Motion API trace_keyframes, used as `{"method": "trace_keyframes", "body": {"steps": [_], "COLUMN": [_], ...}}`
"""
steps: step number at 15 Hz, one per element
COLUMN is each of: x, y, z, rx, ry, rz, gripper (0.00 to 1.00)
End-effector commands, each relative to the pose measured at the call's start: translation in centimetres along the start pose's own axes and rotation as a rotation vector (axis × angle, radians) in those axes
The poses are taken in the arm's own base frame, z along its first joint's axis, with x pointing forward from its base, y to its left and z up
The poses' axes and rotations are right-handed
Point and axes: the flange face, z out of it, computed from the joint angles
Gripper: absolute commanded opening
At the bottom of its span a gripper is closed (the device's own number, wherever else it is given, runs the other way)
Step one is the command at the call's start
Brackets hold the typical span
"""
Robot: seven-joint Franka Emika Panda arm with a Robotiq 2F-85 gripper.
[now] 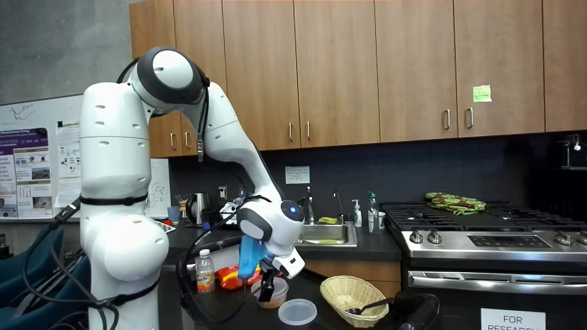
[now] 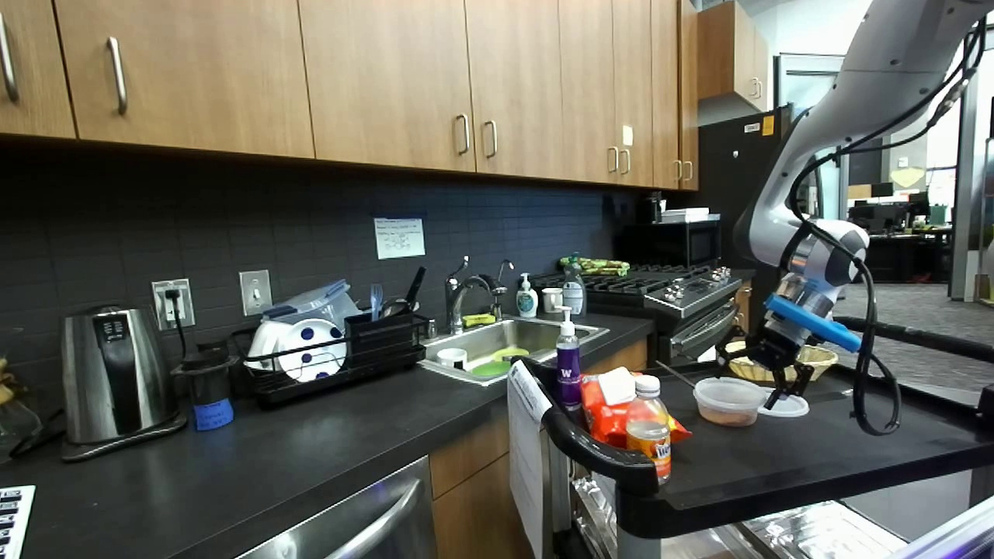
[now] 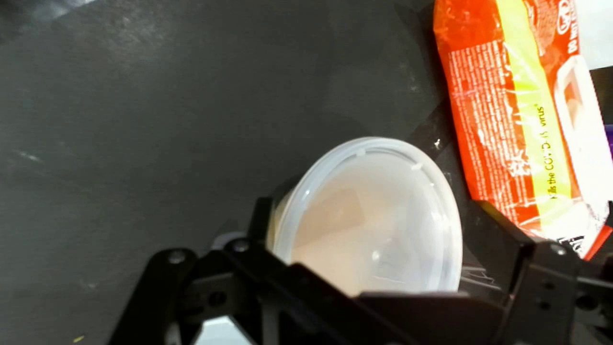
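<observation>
My gripper (image 3: 376, 213) is open, with its black fingers apart on either side of a round translucent plastic tub (image 3: 378, 211). The tub has pinkish-tan contents and stands upright on a black cart top (image 2: 792, 458). It shows in both exterior views (image 1: 276, 295) (image 2: 728, 402). The gripper (image 2: 749, 384) is tilted, just above and beside the tub; I cannot tell whether a finger touches it. A round translucent lid (image 1: 297, 312) lies flat beside the tub. A red and yellow wipes packet (image 3: 498, 105) lies close by, to the right in the wrist view.
A wicker basket (image 1: 334, 293) holding a black spoon (image 1: 367, 308) stands on the cart. A juice bottle (image 1: 205, 274) and a purple pump bottle (image 2: 568, 365) stand near the packet. The cart has a raised black handle (image 2: 598, 450). A counter with a sink (image 2: 559, 338) lies alongside.
</observation>
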Motion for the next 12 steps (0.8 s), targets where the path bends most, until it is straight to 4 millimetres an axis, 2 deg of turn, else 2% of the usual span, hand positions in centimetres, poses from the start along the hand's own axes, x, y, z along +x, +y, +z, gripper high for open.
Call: {"method": "trace_keyframes", "body": {"steps": [1,12], "x": [-0.4,-1.6], "y": [-0.7,-1.0], "z": [-0.6,-1.8], "rx": [0.035,0.064], "ry": [0.020,0.044], "rz": [-0.031,-0.070], "gripper": [1.00,1.00]}}
